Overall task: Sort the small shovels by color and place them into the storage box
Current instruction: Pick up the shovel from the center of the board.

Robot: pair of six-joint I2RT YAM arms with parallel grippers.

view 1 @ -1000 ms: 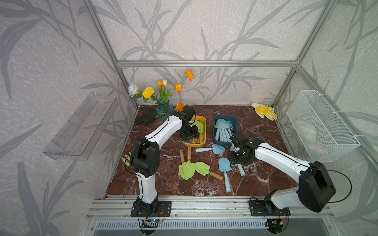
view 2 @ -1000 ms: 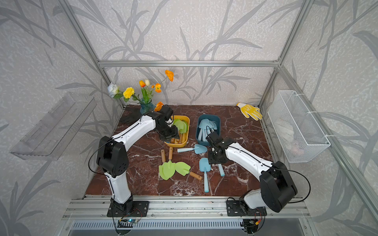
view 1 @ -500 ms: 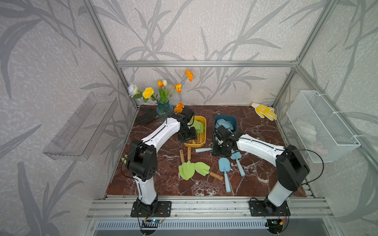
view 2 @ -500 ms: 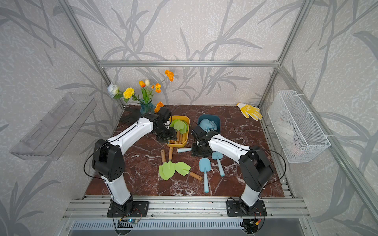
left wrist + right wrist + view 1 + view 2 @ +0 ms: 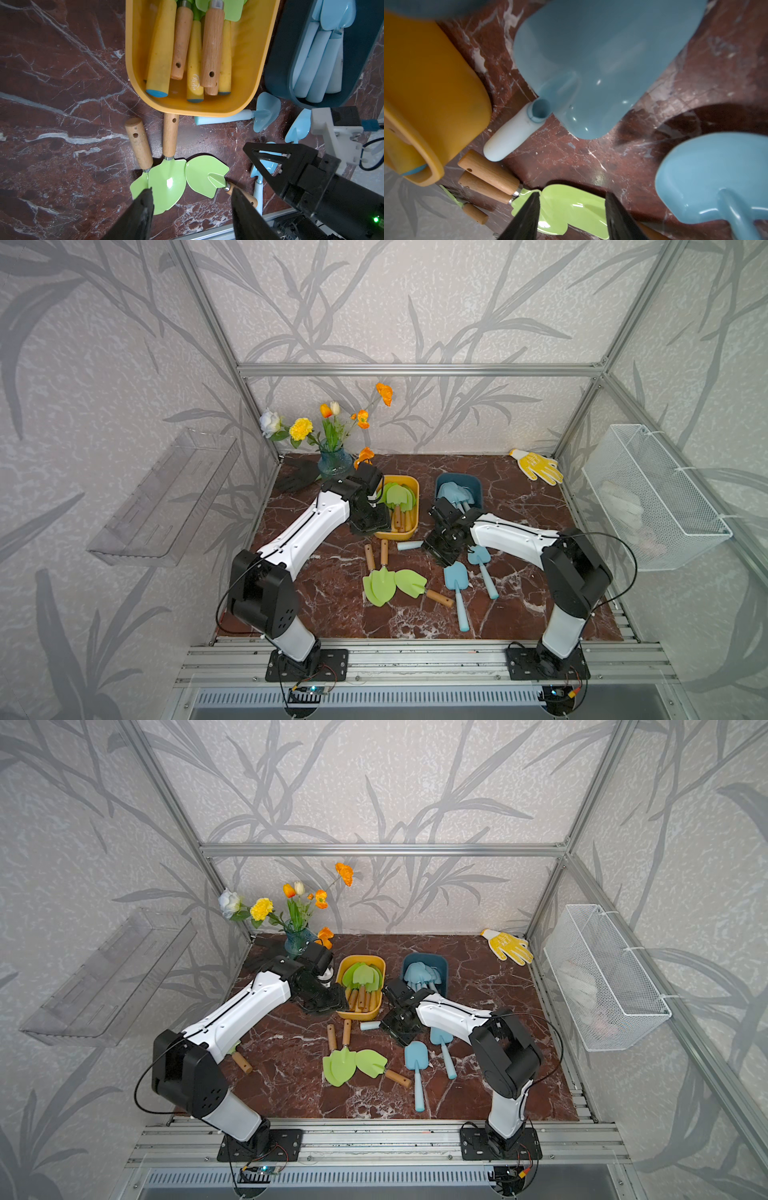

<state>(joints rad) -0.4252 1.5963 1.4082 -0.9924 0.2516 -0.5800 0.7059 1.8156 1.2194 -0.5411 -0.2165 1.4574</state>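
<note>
Blue shovel (image 5: 409,546) lies crosswise, handle pointing left, blade right.

Glossy white shells dotted with small dark screws on left arm (image 5: 307,526) and right arm (image 5: 511,535), boxy black joint housings, thin black cables (image 5: 217,608) looping near each base, black base plates (image 5: 336,664), left gripper (image 5: 191,188) with tapered black fingers (image 5: 141,214)
</note>
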